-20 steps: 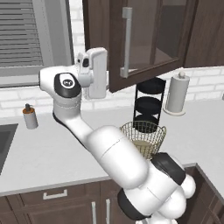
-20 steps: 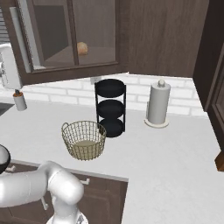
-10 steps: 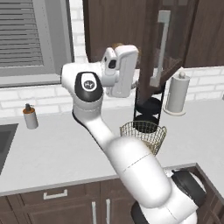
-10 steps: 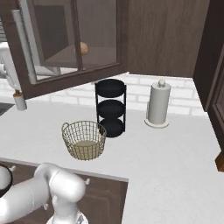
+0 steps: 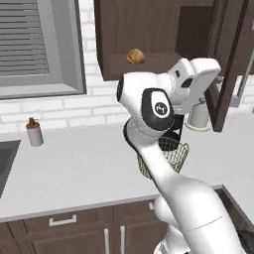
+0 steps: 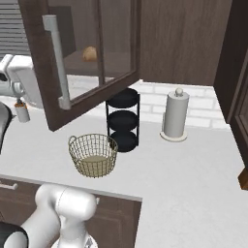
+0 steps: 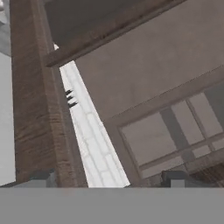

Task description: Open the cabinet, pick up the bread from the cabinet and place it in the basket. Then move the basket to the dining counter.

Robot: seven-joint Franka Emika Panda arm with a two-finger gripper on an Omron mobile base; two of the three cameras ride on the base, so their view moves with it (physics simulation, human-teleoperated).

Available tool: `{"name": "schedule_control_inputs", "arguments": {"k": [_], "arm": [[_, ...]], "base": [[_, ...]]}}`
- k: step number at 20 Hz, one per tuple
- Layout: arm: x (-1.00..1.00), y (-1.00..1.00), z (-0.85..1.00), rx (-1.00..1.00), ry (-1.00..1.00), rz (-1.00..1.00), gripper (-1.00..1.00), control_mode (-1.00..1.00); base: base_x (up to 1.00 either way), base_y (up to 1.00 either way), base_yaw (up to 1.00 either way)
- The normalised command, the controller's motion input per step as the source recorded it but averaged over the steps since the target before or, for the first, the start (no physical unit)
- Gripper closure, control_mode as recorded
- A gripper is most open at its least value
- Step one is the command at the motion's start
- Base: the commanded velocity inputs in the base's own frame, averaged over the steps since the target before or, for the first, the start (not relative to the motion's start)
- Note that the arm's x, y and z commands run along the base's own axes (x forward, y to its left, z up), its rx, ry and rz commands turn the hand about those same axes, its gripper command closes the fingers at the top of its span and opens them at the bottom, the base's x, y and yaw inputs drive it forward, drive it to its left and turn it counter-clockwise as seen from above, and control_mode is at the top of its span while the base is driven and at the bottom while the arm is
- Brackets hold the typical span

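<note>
The spread jaws of the gripper are against the cabinet door's inner side, pushing it open.

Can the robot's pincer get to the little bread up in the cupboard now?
Probably yes. The cabinet door is swung wide open, so nothing stands in front of the bread on its shelf. The pincer is by the door's edge, empty, so it would have to move over to the shelf first.
</note>
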Motion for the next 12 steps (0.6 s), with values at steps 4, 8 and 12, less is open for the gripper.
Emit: {"name": "schedule_control_inputs", "arguments": {"k": [4, 8, 12], "arm": [[-0.42, -1.00, 0.01, 0.09, -0.13, 0.16, -1.00, -1.00], [0.08, -1.00, -0.12, 0.10, -0.01, 0.26, -1.00, -1.00], [0.16, -0.99, -0.01, 0.06, 0.00, 0.25, -1.00, -1.00]], "base": [[0.00, 0.00, 0.00], [0.00, 0.00, 0.00], [0.00, 0.00, 0.00]]}}
